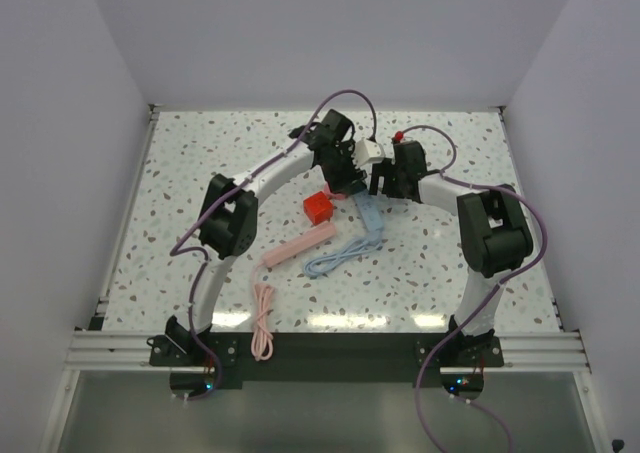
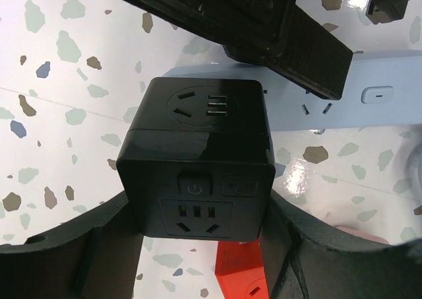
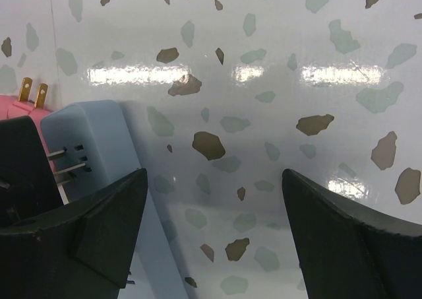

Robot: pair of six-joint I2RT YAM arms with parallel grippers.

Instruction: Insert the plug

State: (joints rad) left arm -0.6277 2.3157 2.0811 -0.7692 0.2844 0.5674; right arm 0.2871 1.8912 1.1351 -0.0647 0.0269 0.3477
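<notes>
On the table (image 1: 200,173), mid-far, we see the blue power strip (image 2: 389,94). Our left end effector (image 2: 200,203) grips the black cube plug (image 2: 198,140) at the strip's far end, its prongs just beside the slots. Our right end effector (image 3: 214,180) stands wide with nothing between its fingers, just right of the plug, and a small red cube (image 1: 318,207) lies to the left.

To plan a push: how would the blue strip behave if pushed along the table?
The blue strip looks rigid and flat, so it would probably slide, not tip. The glossy table suggests low friction. Its loose cable may drag and turn it.
</notes>
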